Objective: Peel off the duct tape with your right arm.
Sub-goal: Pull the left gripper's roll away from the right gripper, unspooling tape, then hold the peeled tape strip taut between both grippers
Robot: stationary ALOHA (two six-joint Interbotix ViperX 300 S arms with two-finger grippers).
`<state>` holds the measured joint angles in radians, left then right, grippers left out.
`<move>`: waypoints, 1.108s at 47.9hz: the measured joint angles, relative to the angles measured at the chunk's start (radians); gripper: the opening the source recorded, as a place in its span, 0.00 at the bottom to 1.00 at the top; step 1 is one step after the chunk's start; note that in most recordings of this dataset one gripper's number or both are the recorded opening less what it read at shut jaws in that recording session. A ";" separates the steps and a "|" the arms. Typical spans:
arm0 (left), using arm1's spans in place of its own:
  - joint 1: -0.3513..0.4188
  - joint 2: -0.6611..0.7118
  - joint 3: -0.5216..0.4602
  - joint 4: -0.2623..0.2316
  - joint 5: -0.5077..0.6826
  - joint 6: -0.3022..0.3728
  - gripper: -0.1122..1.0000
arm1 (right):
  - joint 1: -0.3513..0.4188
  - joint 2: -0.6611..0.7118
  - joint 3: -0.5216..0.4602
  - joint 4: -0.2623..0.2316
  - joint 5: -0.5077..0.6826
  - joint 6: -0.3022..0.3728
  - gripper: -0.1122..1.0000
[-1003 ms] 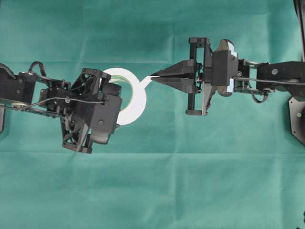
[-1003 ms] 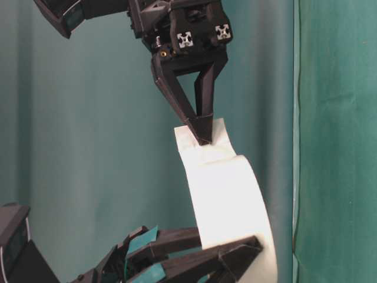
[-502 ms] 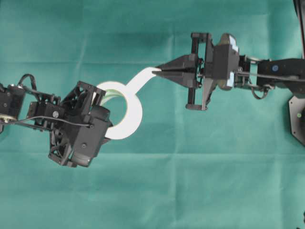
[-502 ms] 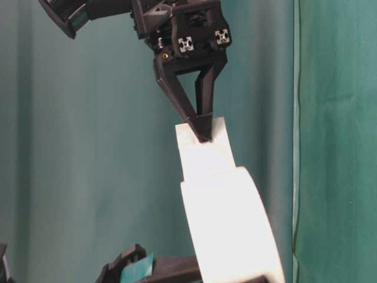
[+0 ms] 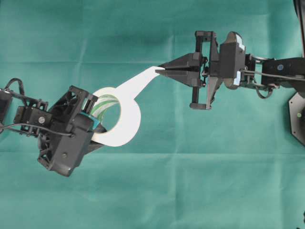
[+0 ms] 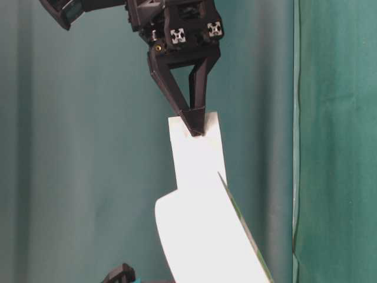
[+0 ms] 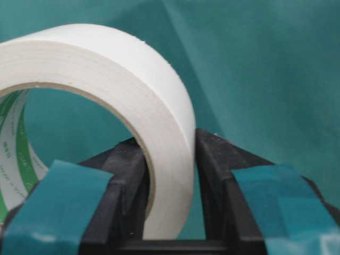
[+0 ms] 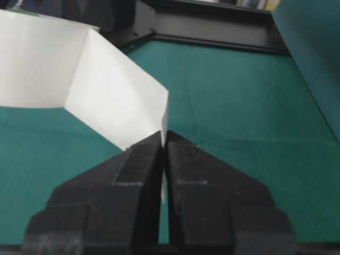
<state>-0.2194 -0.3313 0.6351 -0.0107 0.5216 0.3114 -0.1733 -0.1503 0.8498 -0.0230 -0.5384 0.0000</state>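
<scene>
The white duct tape roll (image 5: pixel 125 125) with a green-printed inner core hangs above the green cloth, held tilted with its open ring facing up. My left gripper (image 5: pixel 95 125) is shut on the roll's wall, one finger inside the ring and one outside, as the left wrist view shows (image 7: pixel 170 180). A loose white strip (image 5: pixel 138 82) runs from the roll up and right to my right gripper (image 5: pixel 158 70), which is shut on the strip's end. The right wrist view shows the strip (image 8: pixel 106 95) pinched between the closed fingertips (image 8: pixel 163 139). At table level the strip (image 6: pixel 197 159) is stretched between the fingertips and the roll (image 6: pixel 206 236).
A green cloth (image 5: pixel 190 181) covers the whole table. A black frame (image 8: pixel 212 26) runs along the table's far edge in the right wrist view. A black arm base (image 5: pixel 298 119) sits at the right edge.
The left gripper has carried the roll left and toward the front. The right gripper has shifted slightly right and back. The peeled strip between them has grown longer.
</scene>
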 measured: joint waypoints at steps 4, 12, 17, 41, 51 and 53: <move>-0.005 -0.009 0.009 0.000 -0.011 0.034 0.30 | 0.000 -0.002 0.000 0.000 -0.002 -0.002 0.01; -0.028 -0.017 0.018 0.000 -0.037 0.061 0.30 | -0.008 -0.002 0.006 0.000 -0.002 -0.002 0.01; -0.028 -0.018 0.020 0.000 -0.041 0.064 0.30 | -0.008 -0.002 0.009 0.000 -0.002 0.000 0.01; -0.028 -0.018 0.025 0.000 -0.044 0.060 0.30 | -0.008 -0.003 0.011 0.000 -0.002 0.000 0.01; -0.026 -0.018 0.032 0.000 -0.044 0.061 0.30 | -0.008 -0.002 0.011 0.000 0.000 0.000 0.01; -0.023 -0.018 0.034 0.000 -0.044 0.061 0.30 | -0.008 -0.002 0.011 0.000 0.000 0.000 0.01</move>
<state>-0.2424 -0.3497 0.6688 -0.0107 0.4771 0.3728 -0.1810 -0.1519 0.8606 -0.0230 -0.5384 0.0000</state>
